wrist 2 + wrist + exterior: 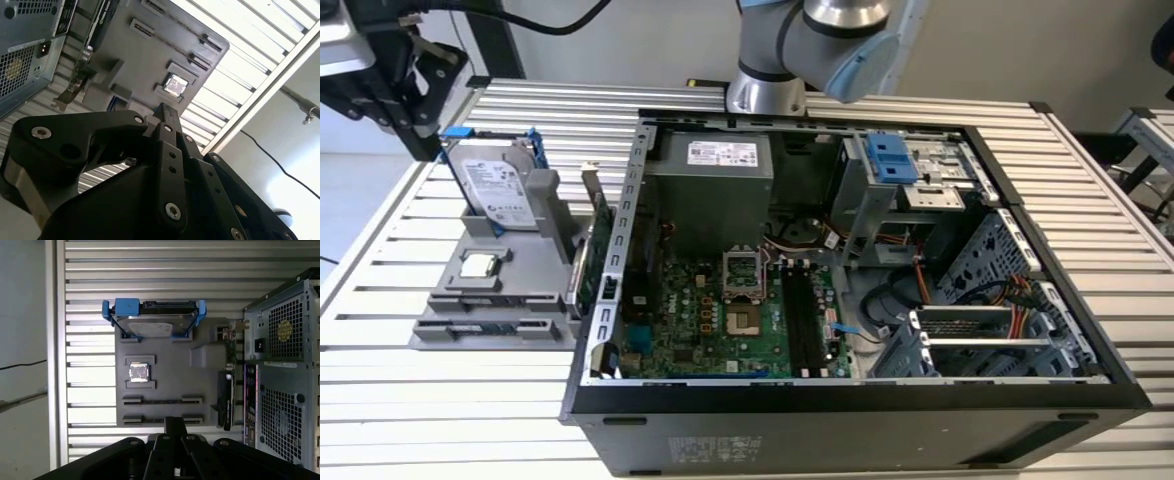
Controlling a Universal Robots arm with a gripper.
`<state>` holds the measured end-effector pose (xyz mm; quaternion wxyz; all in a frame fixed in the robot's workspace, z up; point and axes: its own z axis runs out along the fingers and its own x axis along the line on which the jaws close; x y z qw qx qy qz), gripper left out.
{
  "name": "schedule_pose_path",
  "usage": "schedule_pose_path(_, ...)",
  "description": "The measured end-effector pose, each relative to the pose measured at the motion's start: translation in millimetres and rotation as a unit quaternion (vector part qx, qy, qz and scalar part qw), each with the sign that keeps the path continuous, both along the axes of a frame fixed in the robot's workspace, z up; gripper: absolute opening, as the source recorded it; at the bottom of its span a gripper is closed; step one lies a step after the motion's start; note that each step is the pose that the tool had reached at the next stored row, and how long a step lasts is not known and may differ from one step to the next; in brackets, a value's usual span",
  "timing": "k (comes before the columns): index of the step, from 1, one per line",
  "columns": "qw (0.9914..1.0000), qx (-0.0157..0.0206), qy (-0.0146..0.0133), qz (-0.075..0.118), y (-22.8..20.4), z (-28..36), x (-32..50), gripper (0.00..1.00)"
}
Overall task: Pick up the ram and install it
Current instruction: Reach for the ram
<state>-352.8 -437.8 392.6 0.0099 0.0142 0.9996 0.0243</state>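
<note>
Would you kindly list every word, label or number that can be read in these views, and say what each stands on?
No text here can be read.
hard drive: white sticker, print too small to read.
power supply: white sticker, print too small to read.
computer case: label on the black outer wall, and stickers on its rear, all too small to read.

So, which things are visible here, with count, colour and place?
table: one, silver, slatted.
computer case: one, black, open, on table.
motherboard: one, green, inside case.
power supply: one, grey, inside case.
holder: one, grey, beside case.
hard drive: one, silver, blue bracket, on holder.
CPU chip: one, silver, on holder.
ram: one, dark, in holder slot.
expansion card: one, green, between holder and case.
gripper: one, black, shut, above holder.
arm: one, grey, behind case.
</note>
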Motion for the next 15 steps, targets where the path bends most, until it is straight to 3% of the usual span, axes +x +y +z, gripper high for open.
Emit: schedule_pose_path(15,1.0,0.0,0.0001,0.0,-27.1,0.0,0.0,0.0)
